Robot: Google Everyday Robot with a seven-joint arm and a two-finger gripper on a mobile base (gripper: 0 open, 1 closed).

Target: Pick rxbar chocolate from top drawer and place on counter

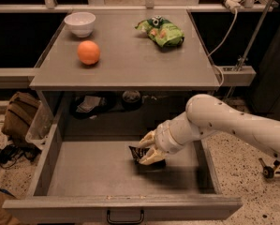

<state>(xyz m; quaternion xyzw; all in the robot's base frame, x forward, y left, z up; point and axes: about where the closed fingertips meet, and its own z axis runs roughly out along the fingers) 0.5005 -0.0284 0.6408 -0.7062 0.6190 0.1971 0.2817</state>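
The top drawer is pulled open below the counter. The rxbar chocolate, a dark wrapper with white lettering, is between my gripper's cream fingers inside the drawer, right of centre. My gripper is shut on the bar and holds it tilted, slightly above the drawer's grey bottom, where its shadow falls. My white arm reaches in from the right over the drawer's right wall.
On the counter sit a white bowl at the back left, an orange in front of it, and a green snack bag at the back right. A brown bag lies on the floor to the left. A cable hangs at the right.
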